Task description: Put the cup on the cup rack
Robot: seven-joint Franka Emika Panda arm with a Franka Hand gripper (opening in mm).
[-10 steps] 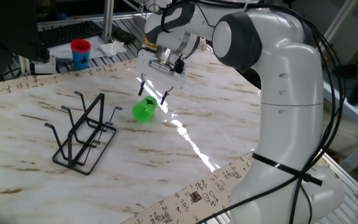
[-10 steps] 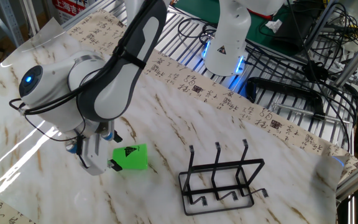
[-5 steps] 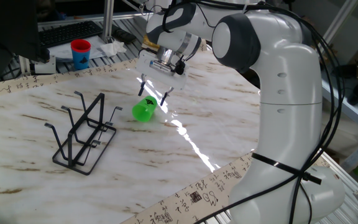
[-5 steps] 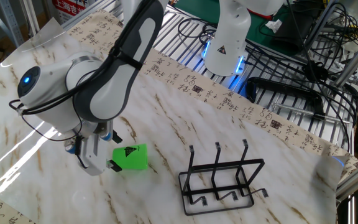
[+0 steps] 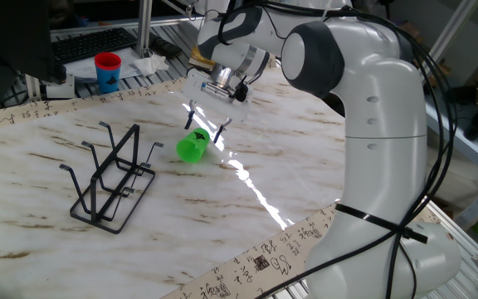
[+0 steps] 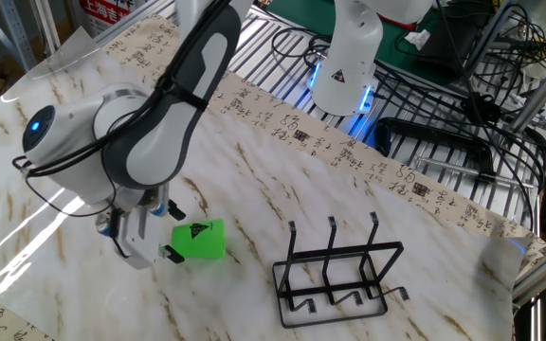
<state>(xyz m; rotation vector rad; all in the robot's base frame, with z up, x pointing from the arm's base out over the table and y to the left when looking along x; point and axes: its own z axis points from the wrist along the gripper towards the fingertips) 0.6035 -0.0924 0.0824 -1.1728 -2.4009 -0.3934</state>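
The green cup (image 5: 192,149) lies on its side on the marble table, right of the black wire cup rack (image 5: 110,178). My gripper (image 5: 206,128) is open and hangs just above the cup's far end, one finger on each side. In the other fixed view the cup (image 6: 200,240) lies left of the rack (image 6: 339,275), and my gripper (image 6: 162,244) is at the cup's left end, partly hidden by the hand. I cannot tell whether a finger touches the cup. The rack stands upright with nothing on it.
A red cup with a blue band (image 5: 107,71) stands beyond the table's far left edge near a keyboard. A second robot base (image 6: 347,57) and cables sit behind the table. Patterned paper strips line the table edges.
My gripper has hardly moved. The cup and the rack have not moved.
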